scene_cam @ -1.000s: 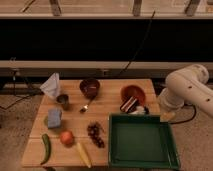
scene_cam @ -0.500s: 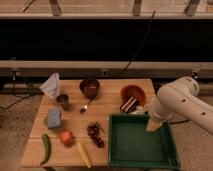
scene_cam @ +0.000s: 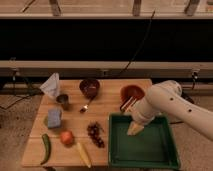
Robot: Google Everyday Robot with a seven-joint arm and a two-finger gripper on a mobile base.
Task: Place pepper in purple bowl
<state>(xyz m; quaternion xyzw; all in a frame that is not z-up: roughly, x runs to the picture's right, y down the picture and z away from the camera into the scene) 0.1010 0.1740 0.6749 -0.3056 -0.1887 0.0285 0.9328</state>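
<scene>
The pepper (scene_cam: 46, 148), slim and green, lies at the table's front left corner. The purple bowl (scene_cam: 90, 87) stands at the back middle of the wooden table (scene_cam: 110, 107). My white arm reaches in from the right, and its gripper (scene_cam: 134, 129) hangs well above the back left part of the green tray (scene_cam: 145, 155). It is far to the right of the pepper and in front of and well to the right of the purple bowl. The jaws look open, with nothing between them.
An orange-red bowl (scene_cam: 132, 93) sits at the back right. A grey cup (scene_cam: 63, 100), spoon (scene_cam: 86, 106), white bag (scene_cam: 51, 85) and blue sponge (scene_cam: 54, 118) stand on the left. Orange-red fruit (scene_cam: 67, 137), a yellow corn-like piece (scene_cam: 84, 154) and dark grapes (scene_cam: 94, 134) lie in front.
My arm has swung from the table's right edge leftward and down, bringing the gripper over the green tray. The objects on the table have not moved.
</scene>
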